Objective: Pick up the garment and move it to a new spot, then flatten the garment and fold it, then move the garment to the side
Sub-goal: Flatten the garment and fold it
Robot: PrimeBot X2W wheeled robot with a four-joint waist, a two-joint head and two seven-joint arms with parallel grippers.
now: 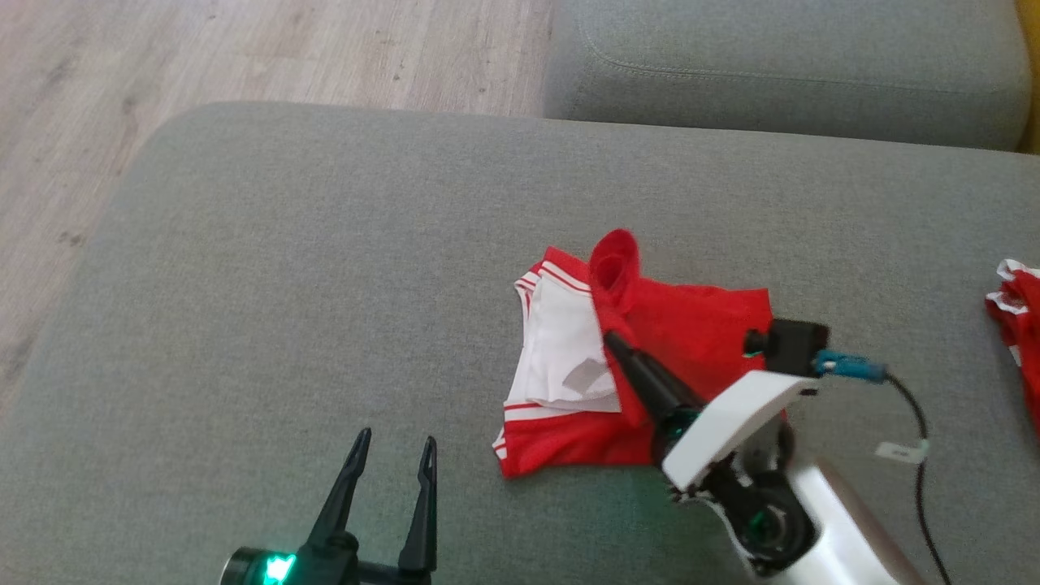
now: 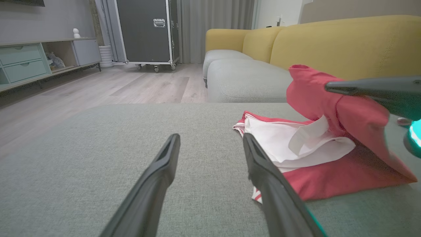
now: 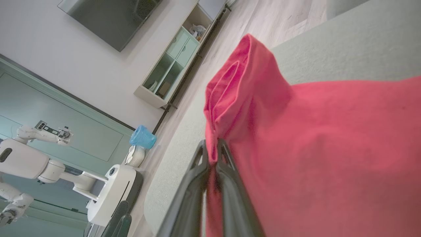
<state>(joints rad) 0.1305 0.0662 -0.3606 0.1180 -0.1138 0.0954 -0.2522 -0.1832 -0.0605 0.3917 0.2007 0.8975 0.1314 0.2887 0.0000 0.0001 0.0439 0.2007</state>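
The right tool (image 1: 611, 340) is closed tight on a raised fold of the red garment (image 1: 699, 317), its two fingers pressed together with cloth pinched between them, as the right wrist view shows plainly (image 3: 210, 149). From that pinch a peak of fabric stands up past the fingertips, while the rest of the garment spreads below and to both sides of the tool, resting on the grey sofa cushion (image 1: 284, 284).

The left tool (image 1: 398, 445) hangs empty with its fingers wide apart above bare cushion. The garment lies ahead of it and off to its right, near but not touching.

As I judge it, the task is at its folding step: the garment is already partly folded, and the right tool is carrying its pinch across, so this fold is nearly done. The cloth is partly folded, with its white part folded in beside the right tool's fingers. After the folding, only setting aside appears left to do.

Another red piece (image 1: 1016, 317) lies well beyond the right tool's wrist, apart from the held garment.
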